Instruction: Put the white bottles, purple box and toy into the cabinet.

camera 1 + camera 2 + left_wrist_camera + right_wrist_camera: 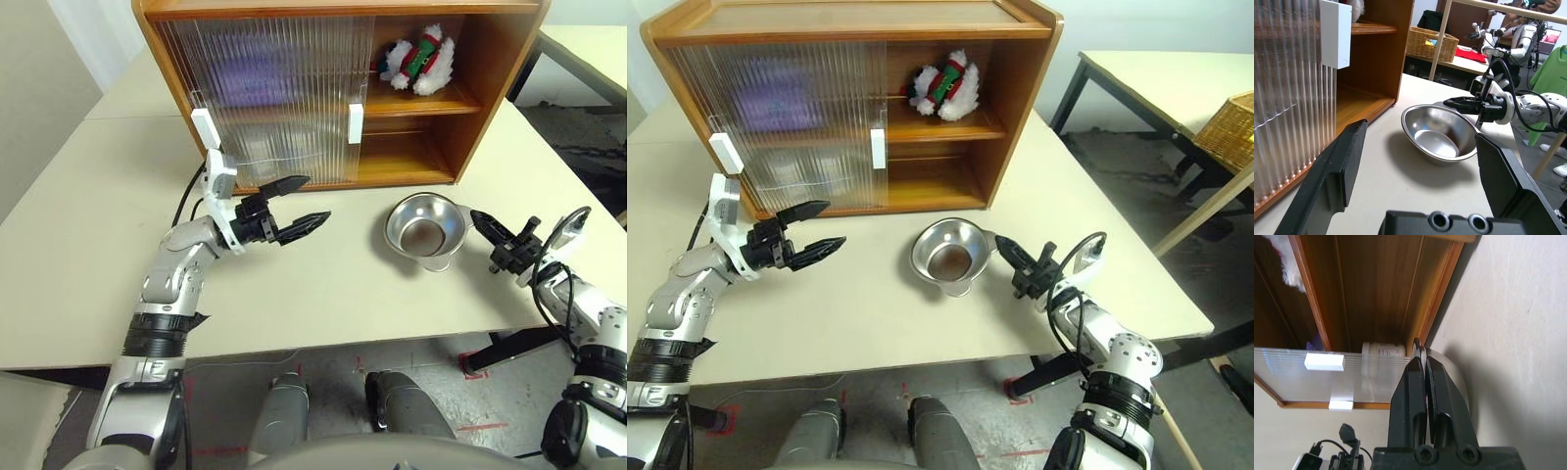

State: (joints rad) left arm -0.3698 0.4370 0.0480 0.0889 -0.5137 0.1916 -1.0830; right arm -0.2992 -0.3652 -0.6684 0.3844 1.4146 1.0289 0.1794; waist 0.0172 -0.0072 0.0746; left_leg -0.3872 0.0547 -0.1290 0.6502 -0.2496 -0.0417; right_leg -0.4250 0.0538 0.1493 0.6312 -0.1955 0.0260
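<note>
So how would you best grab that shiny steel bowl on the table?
By its thin rim, on the side nearest the right hand, coming in level from the robot's right. The steel bowl is smooth, rounded and wide, so pinching its raised edge between two fingers probably holds better than spanning it. The right hand already looks shut on that edge.

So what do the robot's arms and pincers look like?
Both arms are shiny silver metal with black ribbed joint rings. The left pincer and right pincer each have two pointed black fingers. A white block sits on each wrist, with thin black cables looping along the arms.
</note>
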